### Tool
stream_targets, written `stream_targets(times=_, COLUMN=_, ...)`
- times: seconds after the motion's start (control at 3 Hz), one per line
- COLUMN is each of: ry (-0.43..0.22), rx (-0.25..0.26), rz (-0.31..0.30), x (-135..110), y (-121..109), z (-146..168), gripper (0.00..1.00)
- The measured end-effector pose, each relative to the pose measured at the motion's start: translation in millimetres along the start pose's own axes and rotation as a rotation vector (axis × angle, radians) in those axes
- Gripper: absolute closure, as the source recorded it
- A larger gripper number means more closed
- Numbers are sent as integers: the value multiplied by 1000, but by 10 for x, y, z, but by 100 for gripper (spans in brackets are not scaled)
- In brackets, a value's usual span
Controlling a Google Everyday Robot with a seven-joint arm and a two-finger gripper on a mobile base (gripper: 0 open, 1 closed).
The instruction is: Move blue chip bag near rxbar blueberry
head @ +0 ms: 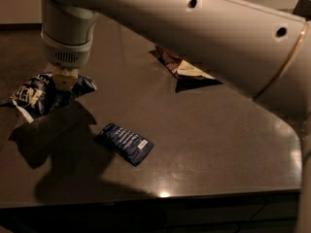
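Blue bag (34, 93) is way over on the left side of the scene, and it looks like it's up off the table (218, 144), not sitting on it. There's a big dark shadow of it on the tabletop, closer to the camera, and it meets the bag's lower edge in view. The bag is crumpled and puffy. Its white lettering faces left and one white end droops down at the lower left.

The gripper (64, 80) comes down at a slant from above and is pinched onto the bag's upper right part, so it's clamped on the foil and carrying it. You can see a tan pad pressed right into the wrinkles. Above that is the pale round wrist, and then the fat cream arm (194, 23) runs across the whole top of the view and off to the right.

The bar (124, 143) lies flat on the table, a bit left of centre and nearer than the blue bag. It's turned diagonally, with its white patch at the right-hand end and lines of pale text along it. It isn't touching the blue bag. There's bare table and that shadow between them, and the shadow's edge comes just about up to the bar's left corner.

Further back, right of centre, a brown bag (182, 68) with a cream face lies on the table, well apart from the other two, and the arm partly covers it.
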State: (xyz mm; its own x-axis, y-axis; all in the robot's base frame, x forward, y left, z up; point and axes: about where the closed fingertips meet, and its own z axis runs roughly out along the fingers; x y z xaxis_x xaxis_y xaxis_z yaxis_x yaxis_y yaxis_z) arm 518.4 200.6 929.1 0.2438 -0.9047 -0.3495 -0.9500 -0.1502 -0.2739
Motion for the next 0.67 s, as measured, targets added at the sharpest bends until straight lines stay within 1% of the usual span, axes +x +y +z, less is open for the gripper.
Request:
stream_targets(times=0.33, ry=34, rx=13, rz=11, x=126, y=151, z=-121, gripper=100)
stream_targets(times=0.67, ry=63, rx=31, rz=26, x=266, y=269, z=-237, gripper=89)
